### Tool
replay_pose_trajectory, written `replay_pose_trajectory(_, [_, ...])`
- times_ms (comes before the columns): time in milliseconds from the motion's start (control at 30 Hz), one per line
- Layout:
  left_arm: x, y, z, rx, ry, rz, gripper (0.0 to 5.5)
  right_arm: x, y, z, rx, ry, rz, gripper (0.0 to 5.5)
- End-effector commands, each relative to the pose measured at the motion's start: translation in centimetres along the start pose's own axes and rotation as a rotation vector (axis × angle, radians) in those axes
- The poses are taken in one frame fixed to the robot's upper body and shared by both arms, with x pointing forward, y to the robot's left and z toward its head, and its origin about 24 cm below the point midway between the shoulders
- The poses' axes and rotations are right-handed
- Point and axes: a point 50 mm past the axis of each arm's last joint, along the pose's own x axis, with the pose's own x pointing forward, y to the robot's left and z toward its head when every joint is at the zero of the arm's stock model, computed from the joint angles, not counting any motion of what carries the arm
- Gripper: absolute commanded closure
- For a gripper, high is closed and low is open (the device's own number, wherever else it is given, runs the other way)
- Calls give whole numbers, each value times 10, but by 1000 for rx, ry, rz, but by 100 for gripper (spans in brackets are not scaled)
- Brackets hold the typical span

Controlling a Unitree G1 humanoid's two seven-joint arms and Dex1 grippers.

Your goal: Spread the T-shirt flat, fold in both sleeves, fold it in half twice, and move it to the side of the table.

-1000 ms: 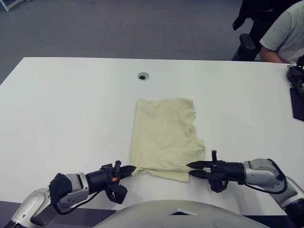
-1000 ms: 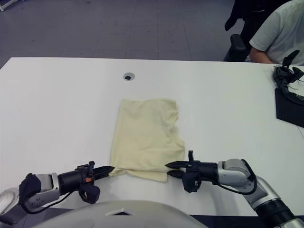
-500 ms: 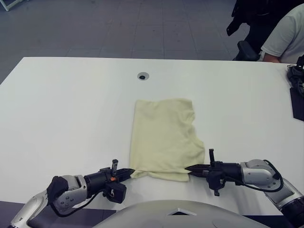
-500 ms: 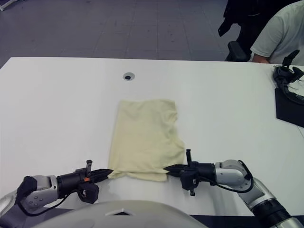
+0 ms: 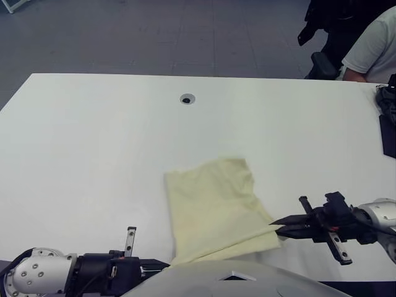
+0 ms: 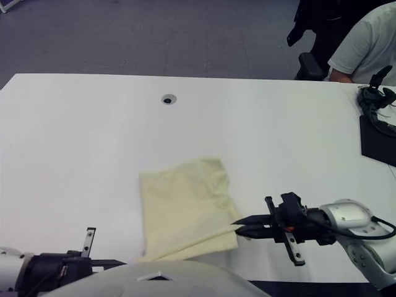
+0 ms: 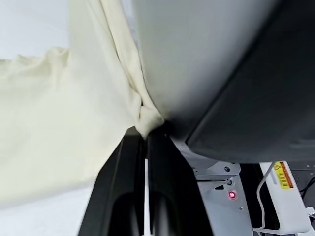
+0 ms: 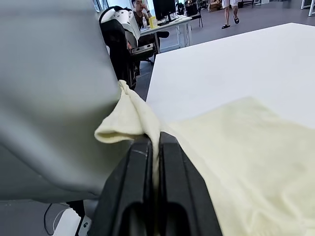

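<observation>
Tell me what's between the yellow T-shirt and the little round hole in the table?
Nothing. In the left eye view, the stretch of table between the T-shirt and the hole is bare.

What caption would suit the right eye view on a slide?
Left gripper and right gripper pinch the near corners of a yellow T-shirt on a white table.

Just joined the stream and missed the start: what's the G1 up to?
It is handling a pale yellow T-shirt on the white table. The left gripper is shut on the shirt's near left corner and the right gripper on its near right corner, both at the table's near edge. The shirt lies as a narrow rectangle, sleeves apparently folded in; the half folds look not yet done.
</observation>
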Motion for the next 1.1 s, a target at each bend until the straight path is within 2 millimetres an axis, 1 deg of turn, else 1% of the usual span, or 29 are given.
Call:
replay_pose_trajectory(33, [-5, 2, 3, 1, 15, 0, 550, 1, 3, 5, -7, 23, 16, 549])
replay_pose_trajectory(100, [-7, 12, 7, 25, 2, 25, 550, 4, -4, 4, -44, 53, -7, 549])
replay_pose_trajectory(167, [-9, 31, 9, 66, -2, 100, 550, 5, -19, 2, -112, 112, -71, 549])
replay_pose_trajectory(300, [-11, 76, 2, 128, 44, 262, 550, 7, -55, 5, -266, 157, -232, 549])
replay_pose_trajectory(400, [-7, 114, -3, 141, 41, 431, 550, 11, -86, 12, -385, 140, -354, 549])
replay_pose_trajectory(500, [1, 134, -3, 149, 29, 495, 550, 17, -105, 13, -435, 148, -395, 549])
replay_pose_trajectory(567, [9, 143, -4, 157, 33, 517, 550, 20, -114, 10, -440, 155, -402, 549])
replay_pose_trajectory(667, [17, 151, -15, 158, 79, 516, 550, 21, -126, 6, -420, 155, -420, 549])
replay_pose_trajectory(767, [19, 159, -23, 154, 117, 531, 550, 22, -133, 2, -410, 159, -419, 549])
replay_pose_trajectory(833, [18, 160, -28, 142, 130, 534, 550, 23, -136, 1, -408, 153, -434, 549])
replay_pose_trajectory(867, [18, 160, -30, 135, 133, 537, 550, 22, -138, 1, -410, 140, -459, 515])
replay_pose_trajectory(900, [17, 161, -31, 125, 133, 557, 550, 21, -139, 2, -413, 127, -489, 503])
replay_pose_trajectory(933, [16, 164, -31, 115, 122, 591, 525, 18, -141, 5, -421, 101, -531, 487])
replay_pose_trajectory(967, [15, 167, -30, 101, 104, 638, 518, 15, -142, 9, -427, 66, -582, 473])
replay_pose_trajectory(1033, [11, 178, -29, 47, 48, 787, 483, 9, -145, 22, -463, -42, -724, 440])
replay_pose_trajectory(1100, [8, 185, -27, -38, -35, 925, 450, 8, -140, 30, -478, -137, -794, 408])
